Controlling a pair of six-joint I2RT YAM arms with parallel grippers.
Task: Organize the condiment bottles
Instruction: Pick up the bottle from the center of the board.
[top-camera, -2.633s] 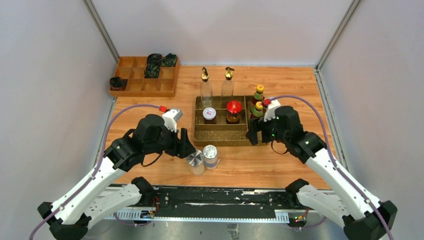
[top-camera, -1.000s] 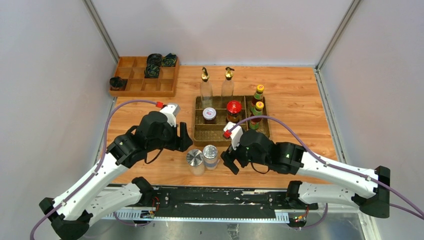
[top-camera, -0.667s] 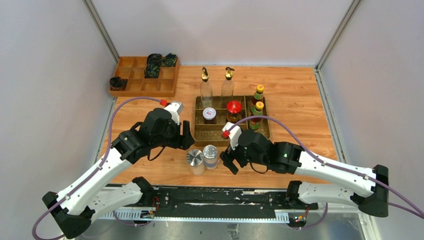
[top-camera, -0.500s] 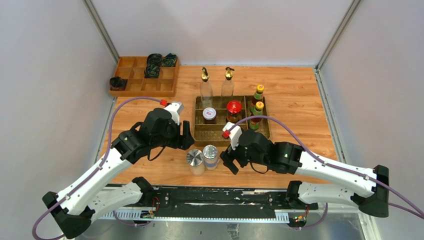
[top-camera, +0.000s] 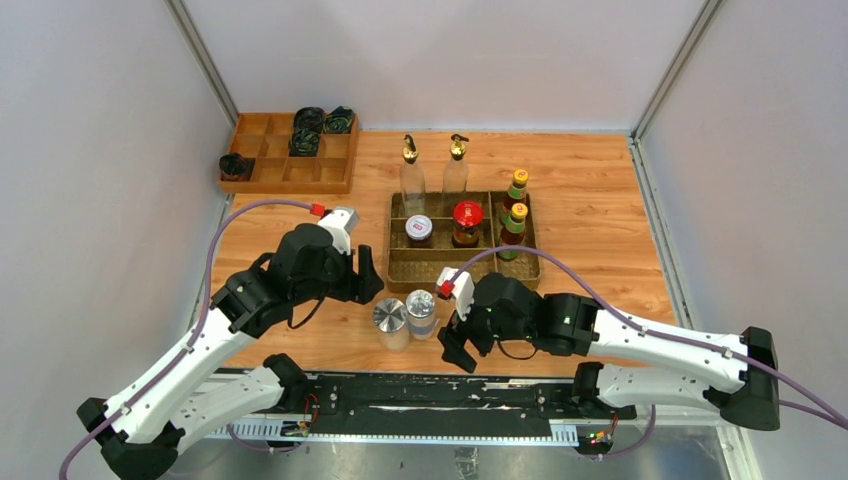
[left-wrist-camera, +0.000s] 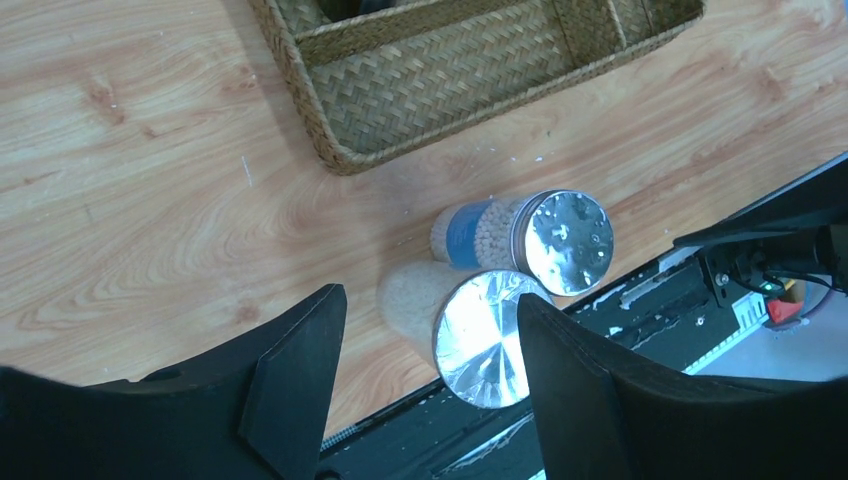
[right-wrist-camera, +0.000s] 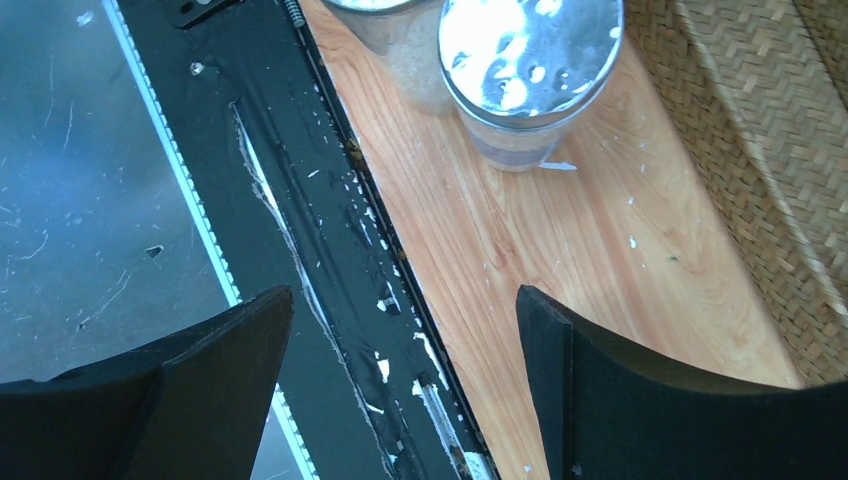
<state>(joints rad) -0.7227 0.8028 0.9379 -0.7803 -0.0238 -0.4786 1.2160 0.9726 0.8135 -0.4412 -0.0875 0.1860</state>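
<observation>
At the near edge of the table (top-camera: 600, 170), just in front of the woven tray (top-camera: 440, 283), the two silver-lidded shakers (top-camera: 389, 322) stand side by side on the wood, one with a blue label (left-wrist-camera: 565, 240) and one with pale contents (left-wrist-camera: 485, 340). The left gripper (left-wrist-camera: 430, 300) hangs above them and to their left, jaws wide apart and holding nothing. The right gripper (right-wrist-camera: 405, 295) hovers low on their right, over the table's front edge, jaws also spread wide and empty. In the tray sit the white-lidded jar (top-camera: 419, 229) and the red-lidded jar (top-camera: 467, 222), with the two yellow-capped sauce bottles (top-camera: 514, 225) at its right end. The two clear gold-spouted bottles (top-camera: 411, 170) stand just inside the tray's far rim. A wooden divided box (top-camera: 270, 175) with dark cloth bundles (top-camera: 308, 120) sits at the far left corner.
</observation>
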